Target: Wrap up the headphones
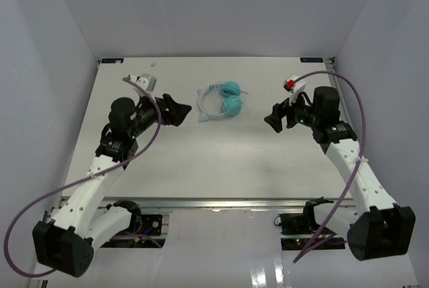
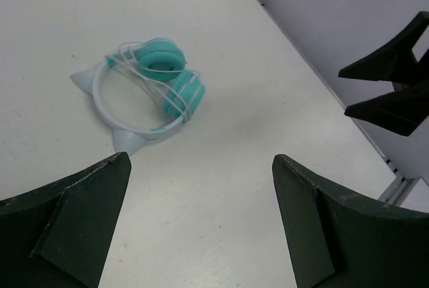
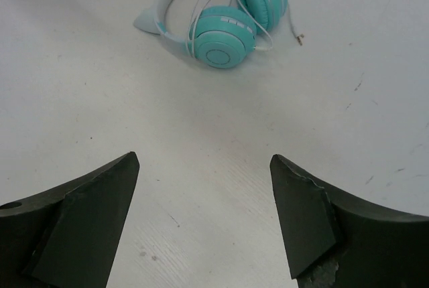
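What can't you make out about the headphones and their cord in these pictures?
- Top external: headphones too small to count the cord turns.
- Right wrist: headband top cut off by the upper edge.
- Left wrist: right gripper cut off by the right edge.

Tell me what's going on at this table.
Nothing is being held right now. The headphones lie on the table toward its far side, between the two arms. The left gripper and right gripper are both open and empty, each pointed at the headphones from its own side without touching them. The thin cord appears looped around the ear cups, its plug end lying loose beside them.
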Controlling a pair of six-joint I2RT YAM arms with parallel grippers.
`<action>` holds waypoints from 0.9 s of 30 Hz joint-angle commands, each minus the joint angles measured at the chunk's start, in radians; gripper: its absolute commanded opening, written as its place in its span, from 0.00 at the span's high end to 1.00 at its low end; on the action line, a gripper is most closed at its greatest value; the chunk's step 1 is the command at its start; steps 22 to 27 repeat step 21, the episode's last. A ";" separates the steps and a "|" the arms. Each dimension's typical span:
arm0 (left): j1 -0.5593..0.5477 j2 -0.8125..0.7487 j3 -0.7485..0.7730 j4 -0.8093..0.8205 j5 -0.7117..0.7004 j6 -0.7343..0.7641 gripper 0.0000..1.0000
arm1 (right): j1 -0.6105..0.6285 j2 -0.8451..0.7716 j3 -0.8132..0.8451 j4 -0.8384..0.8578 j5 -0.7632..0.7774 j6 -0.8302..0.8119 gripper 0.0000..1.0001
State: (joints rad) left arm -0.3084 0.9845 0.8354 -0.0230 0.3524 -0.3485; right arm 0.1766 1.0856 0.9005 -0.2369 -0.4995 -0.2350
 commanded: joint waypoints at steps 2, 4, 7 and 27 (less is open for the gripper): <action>0.006 -0.200 -0.153 0.084 0.058 -0.047 0.02 | -0.005 -0.161 -0.001 -0.090 0.087 -0.077 0.08; 0.006 -0.266 -0.174 0.060 0.073 -0.052 0.02 | -0.005 -0.204 0.003 -0.103 0.102 -0.064 0.05; 0.006 -0.340 -0.203 0.035 0.089 -0.063 0.02 | -0.005 -0.266 -0.002 -0.106 0.151 -0.039 0.02; 0.006 -0.403 -0.229 -0.017 0.101 -0.073 0.02 | -0.005 -0.395 -0.064 -0.061 0.287 0.047 0.10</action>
